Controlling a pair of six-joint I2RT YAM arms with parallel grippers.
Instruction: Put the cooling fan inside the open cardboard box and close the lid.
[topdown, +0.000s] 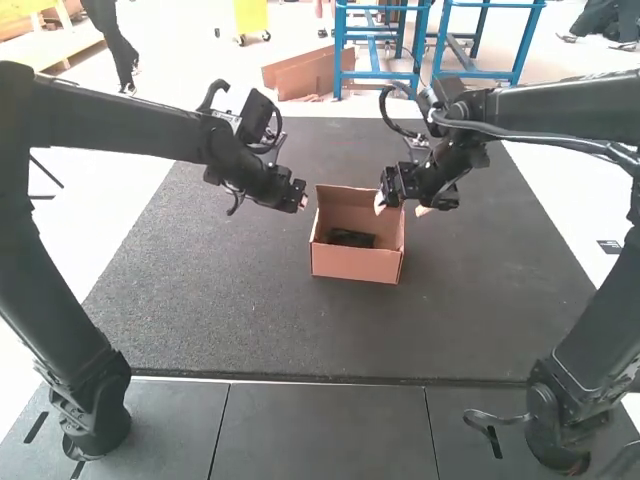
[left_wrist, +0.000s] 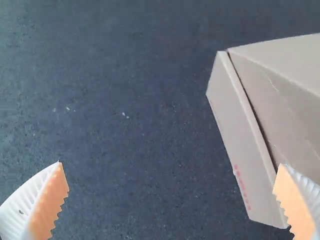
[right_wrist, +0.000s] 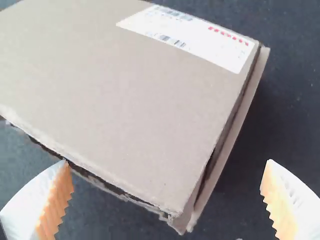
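The fan (topdown: 350, 238) sits inside the open brown box (topdown: 356, 264) on the dark surface (topdown: 200, 290). The left pincer (topdown: 299, 198) and the right pincer (topdown: 401, 204) are both spread wide, one at each side of the box top.

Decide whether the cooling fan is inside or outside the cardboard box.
Inside: in the high view the dark cooling fan lies within the open cardboard box.

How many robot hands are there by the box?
2. The left hand is just off the left side of the cardboard box, fingers apart. The right hand is at the box's far right corner, also open. None seem hidden.
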